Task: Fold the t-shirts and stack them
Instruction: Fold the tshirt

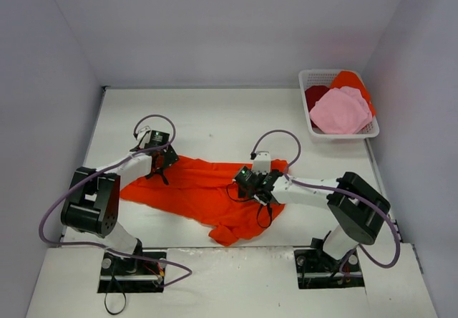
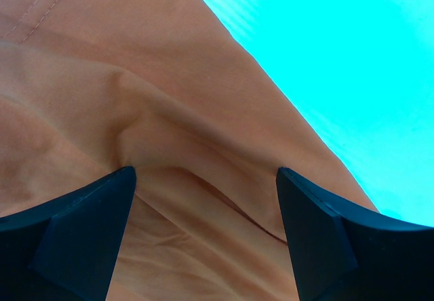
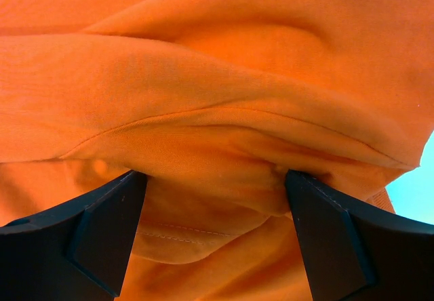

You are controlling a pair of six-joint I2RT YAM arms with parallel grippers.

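left jaws: wide open, nothing held, straddling a ridge of the orange-red t-shirt (image 1: pixel 193 189) at its far left edge. right jaws: spread wide, bunched fold bulging between them, not pinched. shirt lies crumpled on the counter (image 1: pixel 215 117), long axis left-right, 1 end under each arm. pink t-shirt (image 1: pixel 342 112) well apart in the white basket (image 1: pixel 306 110).

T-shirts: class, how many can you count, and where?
4. One orange-red t-shirt on the table; pink t-shirt, dark red t-shirt and orange t-shirt in the basket. Others may hide underneath.
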